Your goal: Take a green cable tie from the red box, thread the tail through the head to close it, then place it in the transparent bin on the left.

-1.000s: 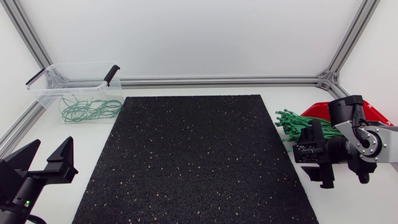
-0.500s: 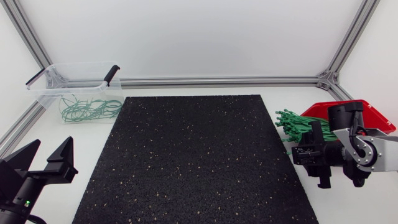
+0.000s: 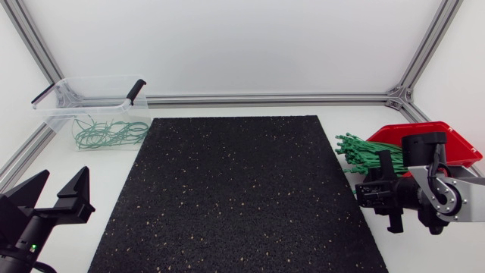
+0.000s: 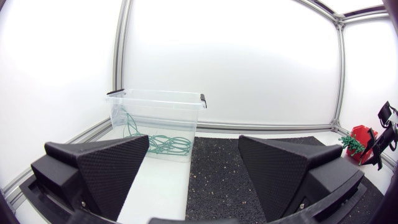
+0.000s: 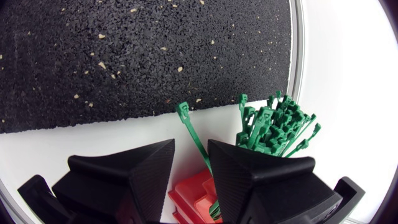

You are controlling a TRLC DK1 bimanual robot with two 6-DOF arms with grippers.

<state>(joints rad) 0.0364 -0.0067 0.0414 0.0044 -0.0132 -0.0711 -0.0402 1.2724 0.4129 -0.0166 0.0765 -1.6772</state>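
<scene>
A lab test cell was indicated: white tabletop enclosed by alu. profile frame & white panels, w/ a black rubber mat laid on it.

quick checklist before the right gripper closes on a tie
1. One green cable tie alone between the right gripper fingers: ok.
2. Right gripper shut on that tie: not ok, the fingers stand apart.
3. Tie bundle outside the finger gap: ok, it sits beside one finger.
4. Left gripper open and ready for the handover: ok.
5. Transparent bin in place at the left with its top open: ok.
</scene>
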